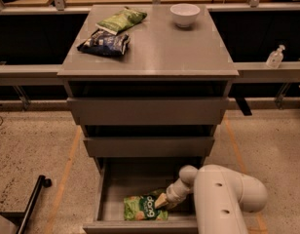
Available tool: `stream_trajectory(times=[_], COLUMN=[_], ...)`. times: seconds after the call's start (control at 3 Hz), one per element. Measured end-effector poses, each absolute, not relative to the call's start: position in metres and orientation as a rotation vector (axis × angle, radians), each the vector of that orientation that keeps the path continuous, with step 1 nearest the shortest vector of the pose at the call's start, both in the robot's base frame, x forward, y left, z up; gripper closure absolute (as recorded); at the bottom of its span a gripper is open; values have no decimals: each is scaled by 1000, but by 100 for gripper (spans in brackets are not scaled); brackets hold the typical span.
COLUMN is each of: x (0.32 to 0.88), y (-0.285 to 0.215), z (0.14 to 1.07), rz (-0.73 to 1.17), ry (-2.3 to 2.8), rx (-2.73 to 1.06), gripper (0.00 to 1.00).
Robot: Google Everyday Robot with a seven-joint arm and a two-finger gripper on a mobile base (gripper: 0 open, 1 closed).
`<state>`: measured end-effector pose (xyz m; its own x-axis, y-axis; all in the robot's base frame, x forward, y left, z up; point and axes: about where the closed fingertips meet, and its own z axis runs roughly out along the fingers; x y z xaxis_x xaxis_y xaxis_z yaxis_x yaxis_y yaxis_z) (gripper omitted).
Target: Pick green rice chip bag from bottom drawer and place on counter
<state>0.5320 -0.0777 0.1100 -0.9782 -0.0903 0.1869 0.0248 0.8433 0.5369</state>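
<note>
The green rice chip bag (144, 208) lies flat in the open bottom drawer (107, 203), near its front edge, with its white lettering facing up. My gripper (162, 200) reaches down into the drawer from the right, and its tip rests at the bag's right end. The white arm (223, 199) covers the drawer's right part. The counter (155, 52) is the grey top of the cabinet above.
On the counter lie a paler green bag (121, 19) and a dark blue bag (104, 42) at the back left, and a white bowl (184, 14) at the back right. The two upper drawers (147, 112) stand slightly open. A clear bottle (275, 57) stands on a side ledge.
</note>
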Motion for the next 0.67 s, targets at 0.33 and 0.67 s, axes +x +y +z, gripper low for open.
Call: stream_trajectory(times=[0.33,0.67], x=[530,529], y=[-73,-72], z=[103,104], rz=[-820,-821], ry=[-2798,-2796], rx=[48,48], gripper=[100,100])
